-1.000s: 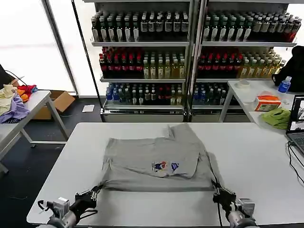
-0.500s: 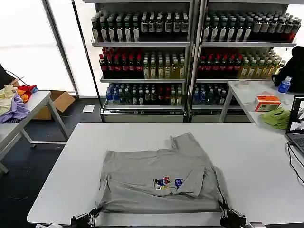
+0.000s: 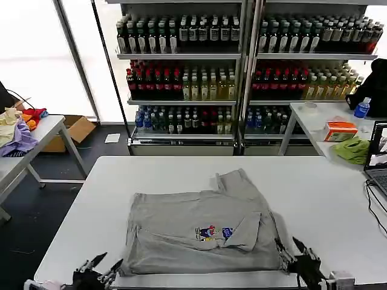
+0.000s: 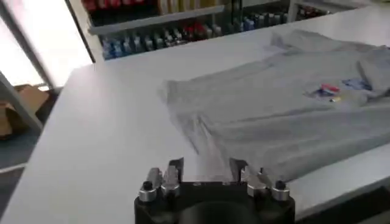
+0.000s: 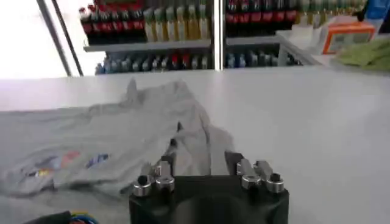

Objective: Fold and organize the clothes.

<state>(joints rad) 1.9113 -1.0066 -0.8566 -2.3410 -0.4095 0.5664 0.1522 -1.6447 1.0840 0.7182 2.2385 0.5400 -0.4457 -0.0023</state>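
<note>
Grey shirt (image 3: 202,232) lies folded flat, long axis across the table (image 3: 326,187), one sleeve pointing toward the shelves. Left gripper (image 3: 97,273) and right gripper (image 3: 300,261) sit at its near corners, fingers spread, holding nothing.

Bright daylight through blown-out windows (image 3: 36,54) at left (heavy glare); wrist views soft, backgrounds blurred.

White table (image 3: 314,187) carrying one grey shirt (image 3: 199,232), lying flat toward 6 o'clock edge, sleeve pointing toward 12 o'clock; laptop (image 3: 378,158) sitting at 3 o'clock edge.
</note>
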